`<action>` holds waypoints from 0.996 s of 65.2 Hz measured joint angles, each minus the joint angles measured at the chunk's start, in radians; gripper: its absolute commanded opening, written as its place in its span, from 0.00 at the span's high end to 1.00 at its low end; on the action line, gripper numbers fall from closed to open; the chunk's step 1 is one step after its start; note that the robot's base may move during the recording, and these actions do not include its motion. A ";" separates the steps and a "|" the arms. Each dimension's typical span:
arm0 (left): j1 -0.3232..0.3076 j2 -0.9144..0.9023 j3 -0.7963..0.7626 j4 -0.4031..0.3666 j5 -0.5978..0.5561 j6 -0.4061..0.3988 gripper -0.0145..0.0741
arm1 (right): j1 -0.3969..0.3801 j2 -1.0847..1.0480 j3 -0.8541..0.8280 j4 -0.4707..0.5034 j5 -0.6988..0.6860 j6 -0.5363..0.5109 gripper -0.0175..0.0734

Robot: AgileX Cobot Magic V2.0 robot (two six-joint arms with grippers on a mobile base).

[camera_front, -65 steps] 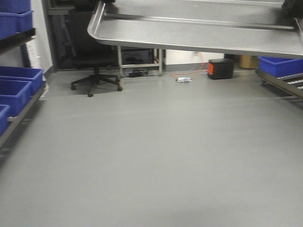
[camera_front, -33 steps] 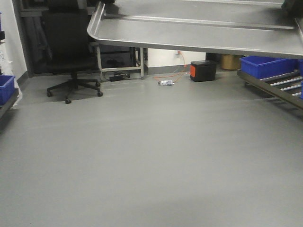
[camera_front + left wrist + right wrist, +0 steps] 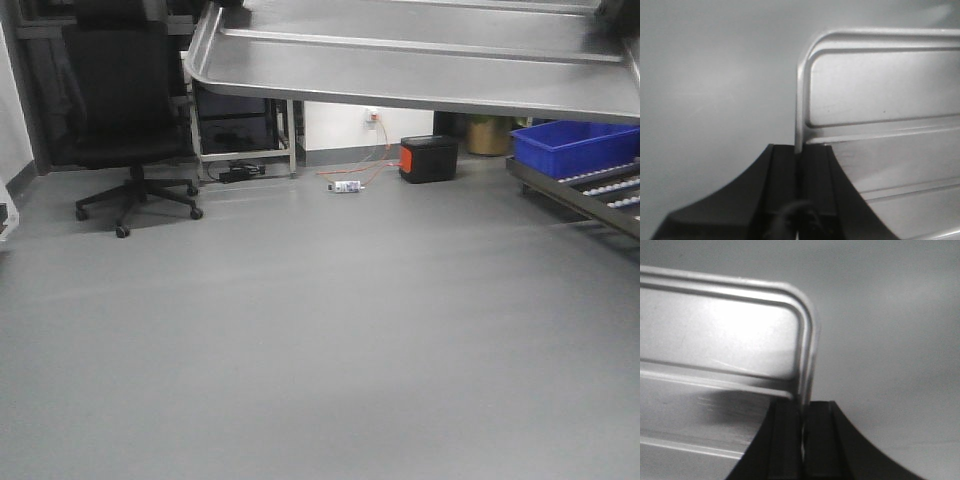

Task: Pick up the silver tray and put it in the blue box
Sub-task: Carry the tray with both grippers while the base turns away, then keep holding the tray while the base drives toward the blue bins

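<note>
Front view: you've got the silver tray (image 3: pixel 400 75) up high across the top of frame, well off the floor (image 3: pixel 320 350), rounded corner at upper left, one lengthwise ridge showing. Blue box (image 3: pixel 572 146) sits far right on a roller rack (image 3: pixel 600 195), lower than the tray and apart from it, so the tray's not in the box. In the bkgd there's an office chair (image 3: pixel 125 110) at left, a metal stand (image 3: pixel 243 130) beside it, and a black-and-orange case (image 3: pixel 428 158) by the wall. Only dark bits show at the tray's top corners, so you can't tell the grip from here.

Left wrist view: your left gripper (image 3: pixel 799 150) is pinching the tray's end rim, with the thin rim edge running straight down into the slit between the black fingers (image 3: pixel 782 170). The tray extends to the right, ridges visible, plain grey floor behind.

Right wrist view: your right gripper (image 3: pixel 802 407) is clamped the same way on the opposite end rim, near a rounded corner. The tray extends left; it's blurry w/ a glare patch.
</note>
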 measured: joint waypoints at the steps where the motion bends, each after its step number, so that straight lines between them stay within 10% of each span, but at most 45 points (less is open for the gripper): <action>1: 0.000 0.000 0.000 0.000 0.000 0.000 0.95 | 0.000 0.000 0.000 0.000 0.000 0.000 0.74; 65: 0.000 0.000 0.000 0.000 0.000 0.000 0.95 | 0.000 0.000 0.000 0.000 0.000 0.000 0.74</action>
